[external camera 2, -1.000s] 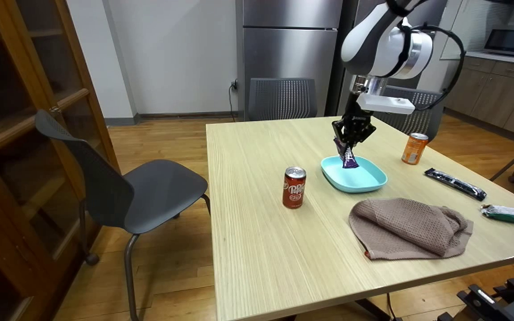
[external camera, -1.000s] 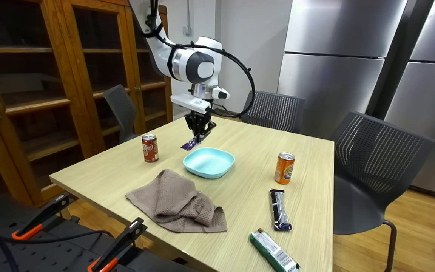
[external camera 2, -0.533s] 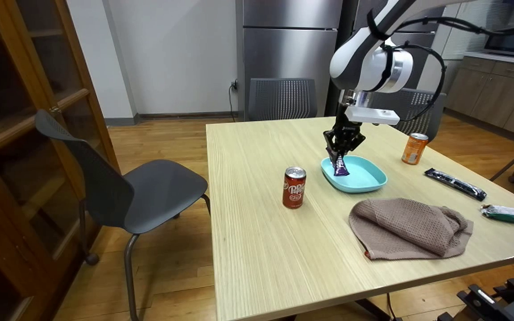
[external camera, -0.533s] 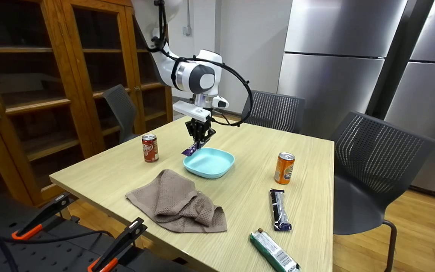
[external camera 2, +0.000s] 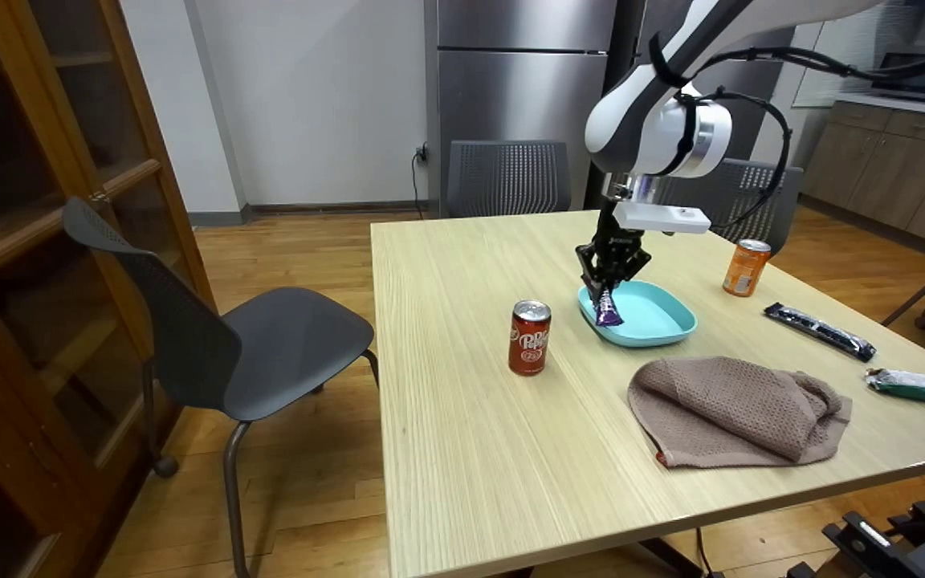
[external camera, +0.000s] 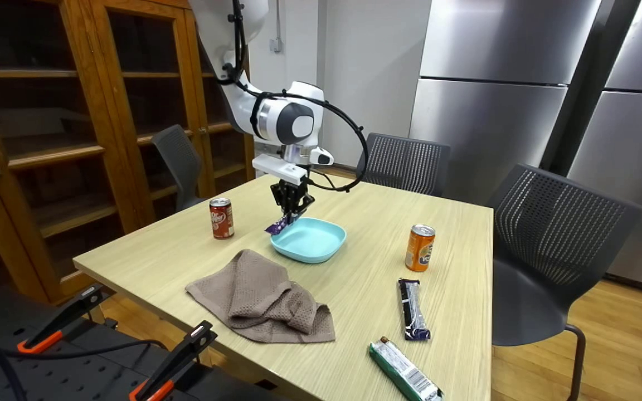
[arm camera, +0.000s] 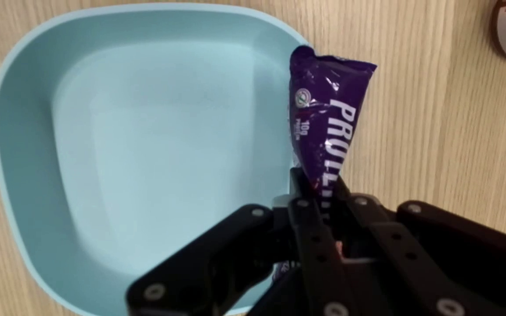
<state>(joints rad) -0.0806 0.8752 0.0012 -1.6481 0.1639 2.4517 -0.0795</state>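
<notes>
My gripper (arm camera: pixel 319 184) is shut on a purple wrapped bar (arm camera: pixel 330 105) with white lettering. The gripper also shows in both exterior views (external camera: pixel 290 214) (external camera 2: pixel 602 289), with the bar's end sticking out below it (external camera: pixel 276 226) (external camera 2: pixel 609 311). The fingers cover the bar's middle, and a bit of its other end shows beneath the gripper in the wrist view. A light blue square dish (external camera: pixel 310 242) lies on the table, also seen in the wrist view (arm camera: pixel 156 149). The bar hangs over the dish's edge on the red can's side; I cannot tell whether they touch.
A red Dr Pepper can (external camera: pixel 222 219) (external camera 2: pixel 529 341) stands beside the dish. A brown towel (external camera: pixel 265 301) lies in front of it. An orange can (external camera: pixel 420 249), a dark wrapped bar (external camera: pixel 413 309) and a green wrapped bar (external camera: pixel 404 370) lie farther right. Grey chairs (external camera: pixel 560 250) surround the table.
The arm has come down and shifted toward the red can, carrying the purple bar from above the dish to its edge. The other things have not moved.
</notes>
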